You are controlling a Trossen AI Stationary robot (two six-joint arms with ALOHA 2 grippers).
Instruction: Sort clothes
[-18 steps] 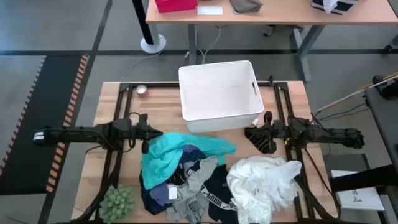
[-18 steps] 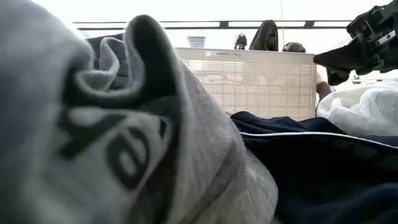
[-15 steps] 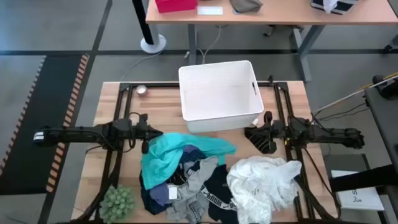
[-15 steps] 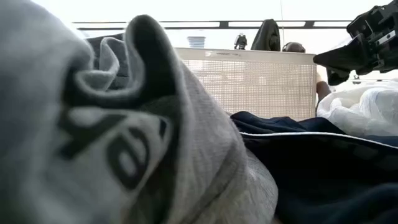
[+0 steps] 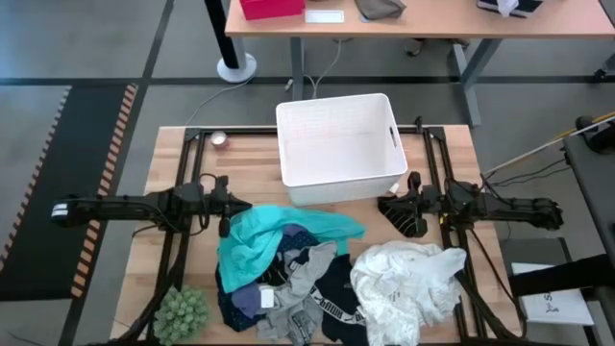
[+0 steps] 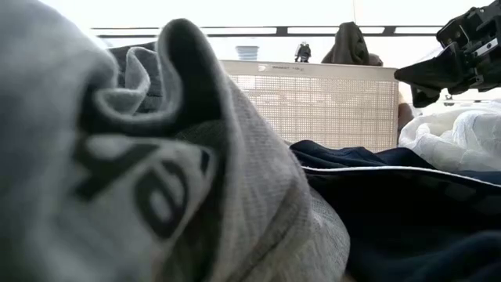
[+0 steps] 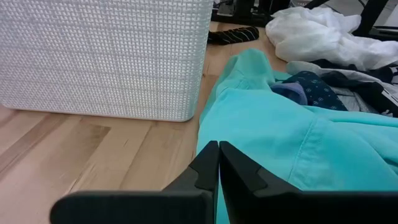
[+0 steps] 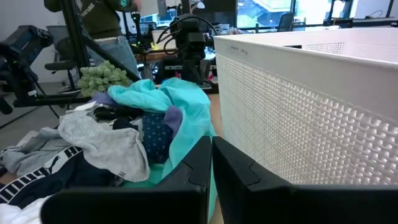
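The clothes lie heaped on the near half of the table. They are a teal garment (image 5: 259,240), a navy patterned one (image 7: 317,90), a grey one (image 5: 306,279), a black one with white print (image 5: 336,303) and a large white one (image 5: 408,279). A striped sock (image 7: 233,34) lies by the bin's corner. My left gripper (image 5: 235,207) is shut at the teal garment's left edge (image 7: 217,146). My right gripper (image 5: 386,207) is shut and hangs above the table between the bin and the white garment (image 8: 210,142) (image 6: 415,74).
The white plastic bin (image 5: 336,149) stands at the table's far middle, with bare wood on either side of it. A green spiky plant (image 5: 183,312) stands at the near left corner. In the low view the grey garment (image 6: 117,157) fills the foreground.
Both arms and the clothes have kept still. Only a dark figure in the room behind the bin has shifted.
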